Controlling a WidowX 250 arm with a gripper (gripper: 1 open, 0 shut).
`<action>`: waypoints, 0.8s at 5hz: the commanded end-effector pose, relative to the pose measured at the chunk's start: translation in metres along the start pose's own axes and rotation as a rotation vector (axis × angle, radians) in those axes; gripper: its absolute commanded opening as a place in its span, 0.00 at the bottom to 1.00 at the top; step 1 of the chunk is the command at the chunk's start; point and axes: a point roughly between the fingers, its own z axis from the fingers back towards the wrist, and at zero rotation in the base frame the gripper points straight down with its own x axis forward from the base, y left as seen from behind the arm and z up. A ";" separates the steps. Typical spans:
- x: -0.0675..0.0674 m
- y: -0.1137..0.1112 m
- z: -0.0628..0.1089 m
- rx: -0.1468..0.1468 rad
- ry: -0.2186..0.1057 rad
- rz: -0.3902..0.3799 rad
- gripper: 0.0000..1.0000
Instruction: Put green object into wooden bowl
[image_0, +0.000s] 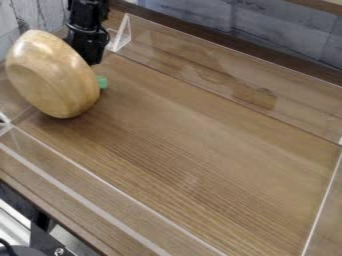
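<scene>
**Q:** At the table's far left corner, what do you see?

**A:** You see the wooden bowl (54, 73) tipped up, rounded underside facing the camera. The green block (100, 84) peeks out at its right edge, on the table (201, 140), mostly hidden. The gripper (91, 55) hangs just above, jaws drawn nearly together; whether it pinches anything cannot be told.

**Q:** How will the block handle?

**A:** Judge it light, stiff and matte, so unlikely to slip. Take it across its narrow width, near mid-length. The bowl looks heavier, smooth and prone to rolling; you would need its hollow facing upward first.
</scene>
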 end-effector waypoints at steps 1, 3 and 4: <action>0.009 0.005 -0.001 -0.029 0.004 0.036 0.00; 0.000 0.006 0.003 -0.078 0.014 0.134 0.00; 0.003 0.011 0.004 -0.081 0.018 0.133 0.00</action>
